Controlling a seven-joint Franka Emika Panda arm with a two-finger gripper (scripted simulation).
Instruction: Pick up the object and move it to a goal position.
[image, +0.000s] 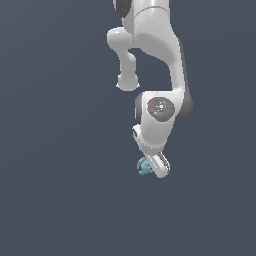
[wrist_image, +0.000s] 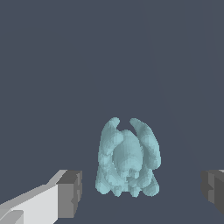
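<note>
My gripper (wrist_image: 140, 192) spread wide, teal object (wrist_image: 128, 157) between my fingers (wrist_image: 70, 193), touching neither, clear gaps both sides, open dark floor (image: 55, 150) all around

A plain dark grey-blue floor (image: 55, 200) carries the lumpy teal object (wrist_image: 127, 159).

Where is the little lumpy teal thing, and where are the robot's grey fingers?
Small lumpy teal object (wrist_image: 128, 158): wrist view, middle of its knobbly body.
Grey fingers (wrist_image: 70, 193): wrist view, dark pad of one finger.
White gripper (wrist_image: 140, 190): wrist view, midway between its fingertips.
</note>
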